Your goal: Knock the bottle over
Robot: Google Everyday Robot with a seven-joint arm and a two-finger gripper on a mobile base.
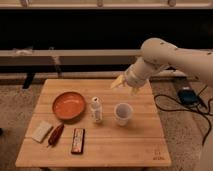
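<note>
Wooden table [125, 145] on speckled floor [10, 112], dark wall [75, 30] behind. Bottle [96, 110] stands upright mid-table, cup [123, 113] at its 3 o'clock. My gripper [126, 86] hovers at the bottle's 1 o'clock, fingers apart.

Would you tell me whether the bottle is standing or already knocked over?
Standing: the bottle rests on its base, cap on top, beside the cup. The gripper hovers above the far edge of the table.

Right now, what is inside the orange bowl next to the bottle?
Nothing shows inside the orange bowl; its inner surface looks bare. The table under it is bare wood. The hand hangs over the table's far right part, apart from the bowl.
</note>
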